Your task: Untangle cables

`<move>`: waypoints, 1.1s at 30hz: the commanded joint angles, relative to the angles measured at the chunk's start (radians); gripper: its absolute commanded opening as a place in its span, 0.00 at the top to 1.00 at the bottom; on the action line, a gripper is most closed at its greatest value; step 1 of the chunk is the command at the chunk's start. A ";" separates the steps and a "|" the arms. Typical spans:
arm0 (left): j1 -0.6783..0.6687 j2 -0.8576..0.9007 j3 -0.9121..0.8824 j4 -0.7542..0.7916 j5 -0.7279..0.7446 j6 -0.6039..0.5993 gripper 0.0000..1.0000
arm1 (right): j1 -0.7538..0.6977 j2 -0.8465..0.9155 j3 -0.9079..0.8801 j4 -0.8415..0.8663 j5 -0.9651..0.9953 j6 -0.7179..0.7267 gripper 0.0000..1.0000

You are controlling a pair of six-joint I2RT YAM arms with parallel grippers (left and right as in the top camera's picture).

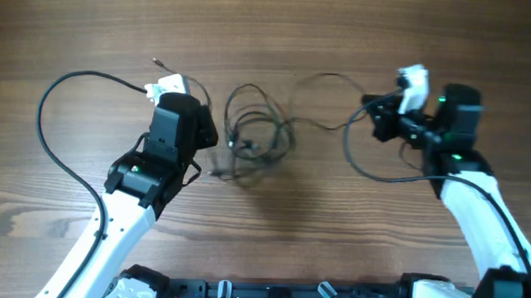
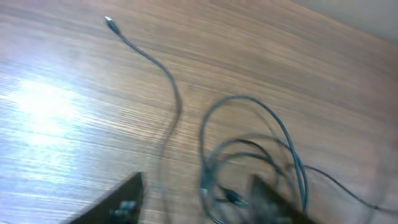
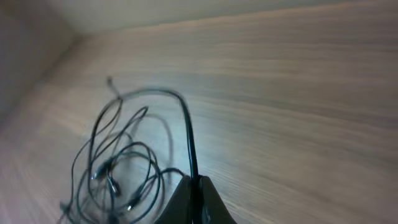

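Note:
The cables (image 1: 259, 135) lie in a loose tangle of thin dark loops at the table's middle. My left gripper (image 1: 206, 140) is just left of the tangle. In the left wrist view it (image 2: 196, 182) is open, with cable loops (image 2: 239, 98) lying between and beyond its blurred fingers. One loose strand ends in a plug tip (image 2: 109, 22) at the far left. My right gripper (image 1: 373, 117) is right of the tangle. In the right wrist view it (image 3: 194, 183) is shut on one cable strand (image 3: 188, 127) that arcs back to the tangle (image 3: 115, 177).
The left arm's thick black cable (image 1: 50, 115) loops out over the table at the left. The right arm's thick cable (image 1: 371, 170) hangs in a loop near the right gripper. The wooden table (image 1: 279, 26) extends behind the tangle.

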 commanded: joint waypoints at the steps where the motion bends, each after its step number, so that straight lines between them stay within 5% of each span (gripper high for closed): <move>1: 0.003 0.063 0.003 0.006 -0.060 -0.023 0.28 | -0.093 -0.036 0.002 -0.039 -0.002 0.108 0.96; 5: 0.003 0.176 0.002 0.058 0.092 -0.069 0.02 | -0.105 -0.039 0.002 -0.038 0.010 0.122 0.96; 11: -0.003 0.395 0.003 0.280 0.393 0.007 0.00 | -0.112 -0.093 0.002 -0.069 0.006 0.120 0.96; 16: -0.005 0.617 0.010 0.412 0.384 0.012 0.01 | -0.112 -0.090 0.002 -0.148 0.006 0.119 0.96; 18: -0.012 0.668 0.010 0.411 0.380 0.058 0.12 | -0.112 -0.090 0.002 -0.150 0.006 0.119 0.96; 20: -0.022 0.695 0.010 0.402 0.325 0.060 0.50 | -0.112 -0.090 0.002 -0.151 0.006 0.119 0.96; 22: -0.020 0.697 0.010 0.349 0.130 0.025 0.77 | -0.112 -0.090 0.002 -0.120 0.010 0.071 0.96; 26: 0.045 0.697 0.010 0.225 -0.057 -0.065 0.94 | -0.223 -0.097 0.101 -0.149 0.275 0.197 0.96; 30: 0.152 0.697 0.010 0.169 -0.036 -0.167 0.96 | -0.483 -0.098 0.233 -0.306 0.353 0.347 0.96; 33: 0.164 0.697 0.010 0.171 -0.004 -0.170 0.96 | -0.534 -0.090 0.233 -0.363 0.334 0.359 0.96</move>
